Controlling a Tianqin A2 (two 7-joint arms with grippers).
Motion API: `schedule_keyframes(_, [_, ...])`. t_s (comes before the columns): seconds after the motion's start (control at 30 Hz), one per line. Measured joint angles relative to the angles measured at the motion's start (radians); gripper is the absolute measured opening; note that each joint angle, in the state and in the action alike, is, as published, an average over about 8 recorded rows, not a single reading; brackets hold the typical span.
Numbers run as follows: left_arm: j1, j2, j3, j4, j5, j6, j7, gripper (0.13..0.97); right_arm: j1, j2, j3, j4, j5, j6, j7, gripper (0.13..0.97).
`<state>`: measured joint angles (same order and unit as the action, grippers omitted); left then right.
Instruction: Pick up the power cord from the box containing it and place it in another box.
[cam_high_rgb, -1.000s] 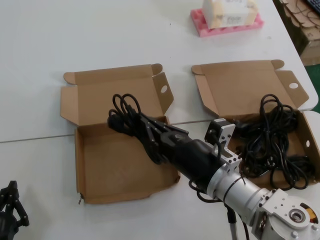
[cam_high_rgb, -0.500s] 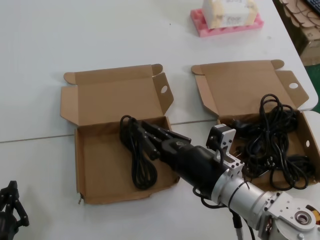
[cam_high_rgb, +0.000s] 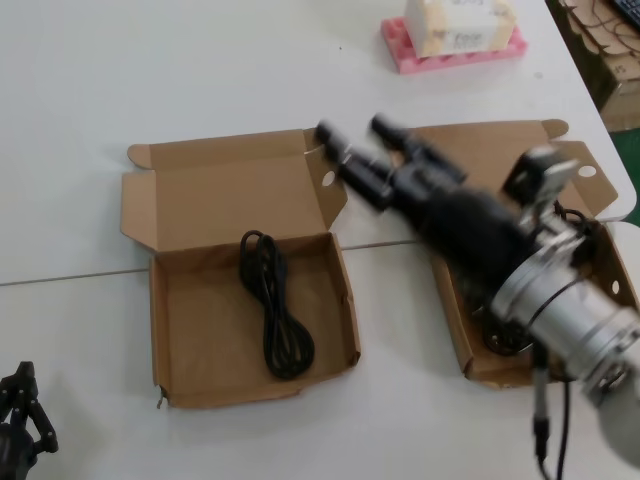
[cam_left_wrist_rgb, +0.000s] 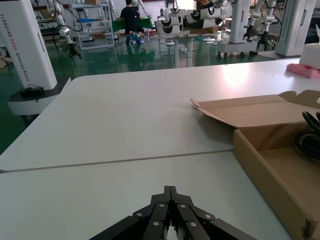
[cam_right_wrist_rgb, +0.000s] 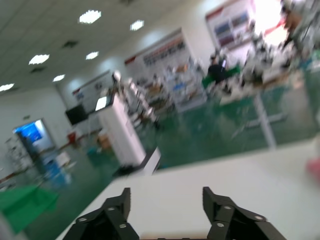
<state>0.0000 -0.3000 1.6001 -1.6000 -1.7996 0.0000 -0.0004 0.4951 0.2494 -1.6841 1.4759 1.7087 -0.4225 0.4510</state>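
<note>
The power cord, a slim black hank, lies free on the floor of the left cardboard box. It also shows in the left wrist view, inside that box. My right gripper is open and empty, raised above the gap between the two boxes' back flaps; in the right wrist view its jaws stand wide apart. The right cardboard box lies under my right arm. My left gripper is parked at the near left table edge, shut and empty.
A bulky heap of black cords fills the right box, mostly hidden by my arm. A pink foam pad with a white box stands at the far side. The table's right edge runs close beside the right box.
My right gripper let go of the power cord, which now lies in the left box. The gripper opened, rose and swung back to the right.
</note>
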Motion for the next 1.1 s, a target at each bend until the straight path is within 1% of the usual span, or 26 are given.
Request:
schedule_keyframes(0.1, [0.000, 0.000, 0.000, 0.000, 0.000, 0.000, 0.000, 0.163, 0.020, 0.026, 0.036, 0.033, 0.016, 0.017, 0.000, 0.493])
schedule_keyframes(0.13, [0.000, 0.000, 0.000, 0.000, 0.000, 0.000, 0.000, 0.163, 0.026, 0.034, 0.048, 0.043, 0.022, 0.022, 0.000, 0.493])
schedule_keyframes(0.33, [0.000, 0.000, 0.000, 0.000, 0.000, 0.000, 0.000, 0.163, 0.047, 0.072, 0.106, 0.084, 0.052, 0.047, 0.000, 0.652])
schedule_keyframes(0.4, [0.000, 0.000, 0.000, 0.000, 0.000, 0.000, 0.000, 0.163, 0.047, 0.077, 0.115, 0.090, 0.057, 0.053, 0.000, 0.705])
schedule_keyframes(0.43, [0.000, 0.000, 0.000, 0.000, 0.000, 0.000, 0.000, 0.163, 0.046, 0.078, 0.117, 0.091, 0.058, 0.055, 0.000, 0.705])
schedule_keyframes(0.7, [0.000, 0.000, 0.000, 0.000, 0.000, 0.000, 0.000, 0.168, 0.009, 0.077, 0.115, 0.094, 0.061, 0.081, 0.000, 0.857])
schedule_keyframes(0.83, [0.000, 0.000, 0.000, 0.000, 0.000, 0.000, 0.000, 0.180, -0.018, 0.075, 0.113, 0.096, 0.062, 0.099, 0.000, 0.857])
schedule_keyframes(0.93, [0.000, 0.000, 0.000, 0.000, 0.000, 0.000, 0.000, 0.185, -0.040, 0.074, 0.112, 0.097, 0.063, 0.114, 0.000, 0.890])
schedule_keyframes(1.1, [0.000, 0.000, 0.000, 0.000, 0.000, 0.000, 0.000, 0.240, -0.076, 0.072, 0.110, 0.099, 0.066, 0.138, 0.000, 0.944])
